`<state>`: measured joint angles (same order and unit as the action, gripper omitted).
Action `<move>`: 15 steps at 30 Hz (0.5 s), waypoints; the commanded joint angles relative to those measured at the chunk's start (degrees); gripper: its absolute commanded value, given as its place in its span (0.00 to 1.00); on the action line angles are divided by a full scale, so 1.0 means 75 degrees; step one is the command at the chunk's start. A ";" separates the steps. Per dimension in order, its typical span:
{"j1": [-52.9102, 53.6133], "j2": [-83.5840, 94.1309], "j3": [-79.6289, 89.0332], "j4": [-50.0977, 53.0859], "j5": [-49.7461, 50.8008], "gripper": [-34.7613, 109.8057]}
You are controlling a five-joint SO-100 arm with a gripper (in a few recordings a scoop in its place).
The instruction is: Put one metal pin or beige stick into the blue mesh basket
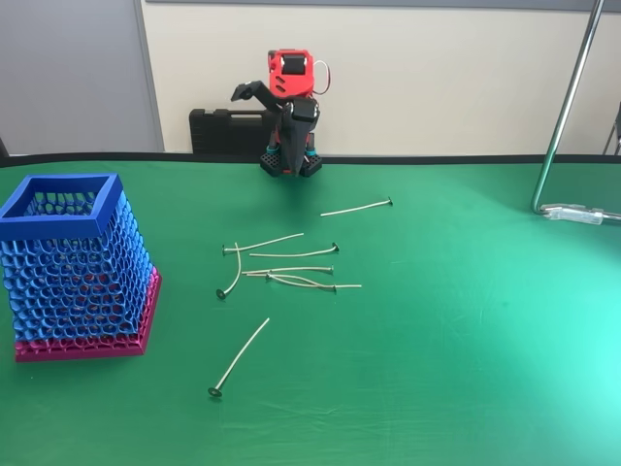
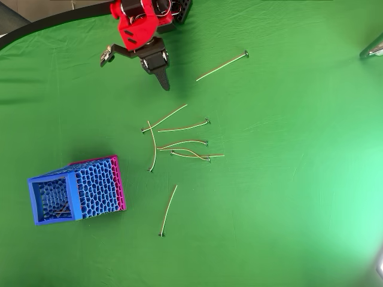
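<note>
Several thin beige metal pins with dark round heads lie on the green cloth. A loose cluster [image 1: 286, 267] [image 2: 179, 143] sits mid-table, one pin [image 1: 356, 207] [image 2: 221, 64] lies farther back, and one [image 1: 240, 357] [image 2: 169, 209] lies nearest the front. The blue mesh basket [image 1: 78, 262] [image 2: 96, 185] with its pink base stands upright at the left, apart from the pins. In the overhead view a thin pale line shows on its floor. My gripper [image 1: 264, 112] [image 2: 134, 72] is at the back by the arm's base. It is raised and open with nothing between its jaws, well away from pins and basket.
A black case [image 1: 228, 131] stands against the wall behind the arm. A metal stand pole [image 1: 568, 107] rises at the right, its foot [image 1: 582, 212] [image 2: 374, 48] resting on the cloth. Open green cloth stretches to the right and front.
</note>
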<state>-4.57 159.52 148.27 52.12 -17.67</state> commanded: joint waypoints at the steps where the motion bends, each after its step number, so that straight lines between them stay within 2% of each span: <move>1: -0.0059 -0.0891 -0.1207 -0.0129 -0.0352 0.24; 15: -0.0668 -0.4582 -0.3937 0.0211 -0.2637 0.24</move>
<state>-8.88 128.14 124.45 53.26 -35.24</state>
